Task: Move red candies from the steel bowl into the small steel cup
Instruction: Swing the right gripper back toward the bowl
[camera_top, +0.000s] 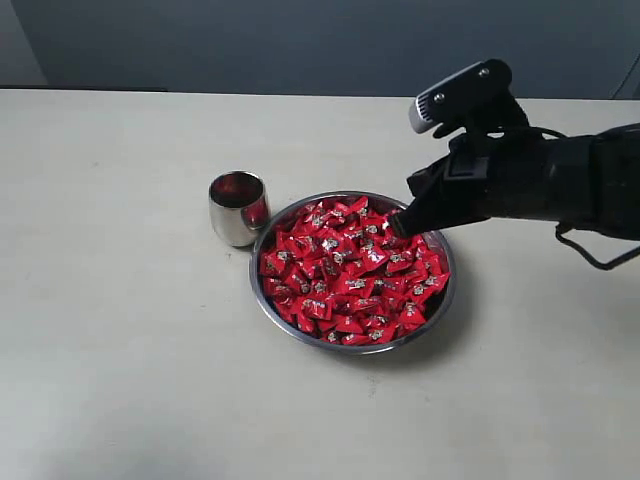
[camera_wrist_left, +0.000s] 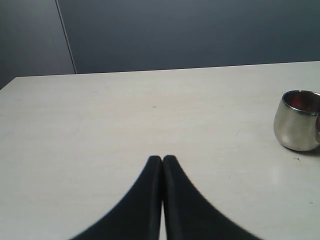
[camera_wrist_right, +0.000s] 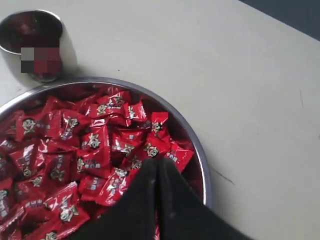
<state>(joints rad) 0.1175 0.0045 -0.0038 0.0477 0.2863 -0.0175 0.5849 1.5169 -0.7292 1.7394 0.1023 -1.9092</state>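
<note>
left pincer (camera_wrist_left: 162, 159): seen only in the left wrist view. Its two black fingers are pressed together at the tips with nothing between them. It is held well above the pale table (camera_wrist_left: 100, 125), well apart from the cup (camera_wrist_left: 296, 122).
cup, exterior view (camera_top: 238, 208): stands upright on the table, just beside the far-left rim of the bowl (camera_top: 300, 337). Cannot tell whether the two touch. The inside shows dark red; candy or reflection, cannot tell.
bowl: sits flat on the table near the middle, right of the cup. Thin shiny rim, visible all round except where the arm crosses it.
candies (camera_top: 340, 285): red wrappers with small pale marks, heaped in the bowl and covering its floor from rim to rim.
right pincer (camera_top: 395, 225): reaches in from the right, slanting down over the bowl's far-right rim. The fingers are closed together in the right wrist view (camera_wrist_right: 157, 162), with no candy showing between them. The tip is over the candies on the bowl's right side; touching or above, cannot tell.
</note>
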